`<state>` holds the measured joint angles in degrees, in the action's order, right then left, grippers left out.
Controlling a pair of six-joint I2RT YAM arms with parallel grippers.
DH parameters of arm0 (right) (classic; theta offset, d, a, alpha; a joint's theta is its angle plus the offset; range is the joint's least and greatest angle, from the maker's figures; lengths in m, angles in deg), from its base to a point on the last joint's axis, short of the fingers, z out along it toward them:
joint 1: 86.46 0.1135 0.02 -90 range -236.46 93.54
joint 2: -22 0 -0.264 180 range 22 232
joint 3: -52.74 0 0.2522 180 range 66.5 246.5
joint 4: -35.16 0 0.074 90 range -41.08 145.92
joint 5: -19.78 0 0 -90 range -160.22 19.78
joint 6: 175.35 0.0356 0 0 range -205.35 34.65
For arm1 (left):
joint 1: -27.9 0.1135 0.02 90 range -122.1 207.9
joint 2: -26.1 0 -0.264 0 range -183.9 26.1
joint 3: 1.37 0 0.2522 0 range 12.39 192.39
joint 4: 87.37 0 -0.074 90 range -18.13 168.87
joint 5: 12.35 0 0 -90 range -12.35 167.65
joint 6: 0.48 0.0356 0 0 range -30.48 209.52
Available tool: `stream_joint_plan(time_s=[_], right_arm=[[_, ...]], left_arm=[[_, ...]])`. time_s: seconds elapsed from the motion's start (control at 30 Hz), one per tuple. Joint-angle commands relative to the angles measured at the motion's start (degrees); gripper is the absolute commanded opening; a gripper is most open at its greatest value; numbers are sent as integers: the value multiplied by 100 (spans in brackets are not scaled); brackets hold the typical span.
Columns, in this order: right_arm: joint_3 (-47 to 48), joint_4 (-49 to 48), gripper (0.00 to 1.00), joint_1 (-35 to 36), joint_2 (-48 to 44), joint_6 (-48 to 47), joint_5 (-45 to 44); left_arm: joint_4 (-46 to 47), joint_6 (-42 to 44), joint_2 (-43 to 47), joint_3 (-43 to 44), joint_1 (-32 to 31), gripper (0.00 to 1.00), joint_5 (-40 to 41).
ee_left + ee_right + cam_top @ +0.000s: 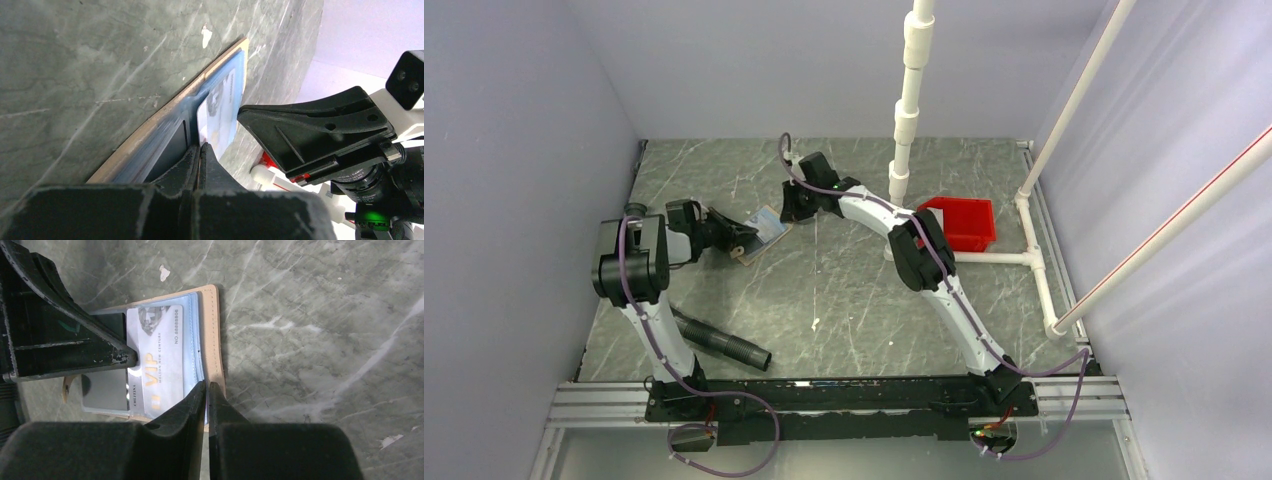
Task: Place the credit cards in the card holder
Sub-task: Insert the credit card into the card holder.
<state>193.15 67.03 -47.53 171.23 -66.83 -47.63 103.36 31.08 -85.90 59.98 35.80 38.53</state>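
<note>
Open card holder (216,340), credit card (160,355) sleeved, near surface's (325,315) left edge; left claw (200,147) shut against the card's edge, right claw (206,385) narrowed, perhaps pinching.

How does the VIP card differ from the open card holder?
The VIP card is pale grey-white with gold lettering; the card holder is tan outside, bluish inside. The card is smaller, lying within the holder's outline. Both are flat and rectangular.
</note>
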Motion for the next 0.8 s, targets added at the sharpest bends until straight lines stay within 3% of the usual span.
stream_joint_plan(time_s=[0.0, 0.4, 0.57, 0.77], right_arm=[[-243, -116, 8, 4, -146, 181, 286], [-391, -303, 4, -9, -231, 398, 646], [-290, -102, 7, -11, -309, 239, 503], [-221, 172, 12, -35, -459, -11, 185]], left_arm=[[-190, -14, -201, 106, -160, 0, 376], [-184, -159, -303, 415, -337, 0, 475], [-697, -1, -356, 576, -342, 1, 381], [-2510, 894, 283, 954, -334, 41, 586]])
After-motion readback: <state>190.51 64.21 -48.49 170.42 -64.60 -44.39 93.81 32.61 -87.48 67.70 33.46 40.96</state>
